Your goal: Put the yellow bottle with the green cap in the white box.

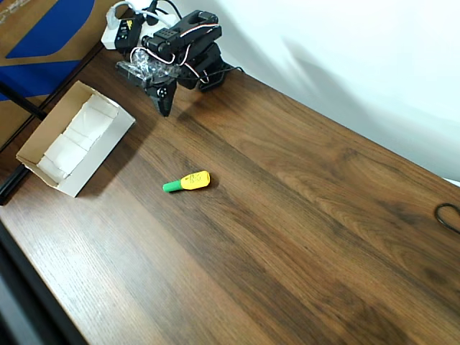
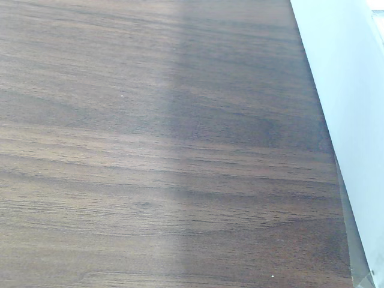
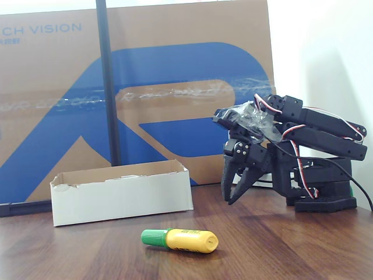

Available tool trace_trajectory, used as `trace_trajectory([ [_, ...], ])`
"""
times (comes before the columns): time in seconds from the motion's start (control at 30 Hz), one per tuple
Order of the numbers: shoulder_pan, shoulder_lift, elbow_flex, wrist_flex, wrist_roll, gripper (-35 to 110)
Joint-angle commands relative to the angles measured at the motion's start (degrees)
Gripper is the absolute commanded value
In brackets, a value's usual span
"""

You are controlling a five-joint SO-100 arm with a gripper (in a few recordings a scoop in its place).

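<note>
The yellow bottle with the green cap (image 1: 188,181) lies on its side on the wooden table, cap pointing left in the overhead view; in the fixed view the bottle (image 3: 180,240) rests in front of the white box. The white box (image 1: 100,162) sits open-topped at the left with white padding inside, and its white wall (image 3: 122,198) has a tan rim. My gripper (image 1: 166,108) hangs folded near the arm's base at the back, fingertips together and pointing down at the table (image 3: 228,200), holding nothing. It is well behind the bottle and to the right of the box.
A big brown-and-blue carton (image 3: 175,76) stands behind the box, with a black pole (image 3: 108,87) in front of it. A black cable loop (image 1: 449,215) lies at the table's right edge. The wrist view looks at bare wood beside a white wall (image 2: 342,90).
</note>
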Motion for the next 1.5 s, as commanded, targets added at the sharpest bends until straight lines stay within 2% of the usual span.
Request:
trace_trajectory([
  [0.0, 0.1, 2.4, 0.0, 1.1, 2.6, 0],
  [0.47, 0.8, 2.4, -1.1, 0.7, 2.5, 0],
  [0.7, 0.2, 1.8, -15.4, 2.8, 0.3, 0],
  [0.9, -1.8, -12.4, -32.5, 6.6, 1.7, 0],
  [1.03, -4.0, -15.6, -32.8, 5.7, 3.0, 0],
  [1.23, -9.8, -26.5, -30.2, -1.9, 6.2, 0],
  [1.47, -17.1, -37.3, -29.8, -15.6, 3.3, 0],
])
